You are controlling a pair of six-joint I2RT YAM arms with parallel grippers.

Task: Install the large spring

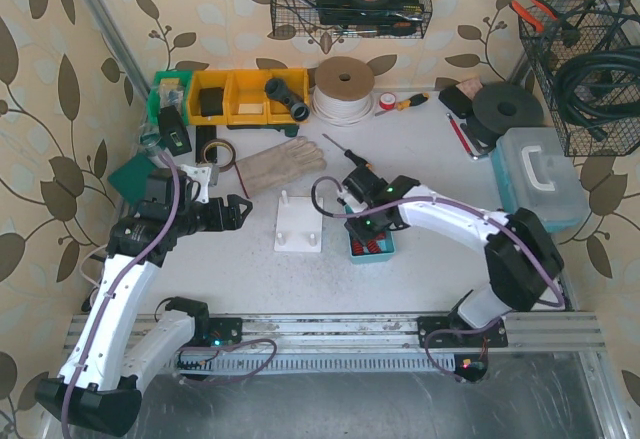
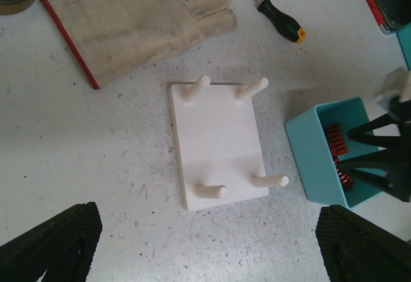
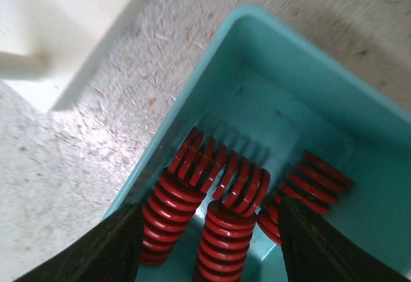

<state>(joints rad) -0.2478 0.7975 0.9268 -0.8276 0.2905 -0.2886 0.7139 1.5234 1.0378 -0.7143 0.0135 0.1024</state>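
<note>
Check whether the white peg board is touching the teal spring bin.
Apart. The left wrist view shows a strip of bare table between the white peg board and the teal bin; the top view agrees.

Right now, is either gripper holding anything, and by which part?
Nothing is held. The left gripper hangs open near the white four-peg base plate; the right gripper stands open around red coil springs in the teal plastic bin, clamping none.
</note>
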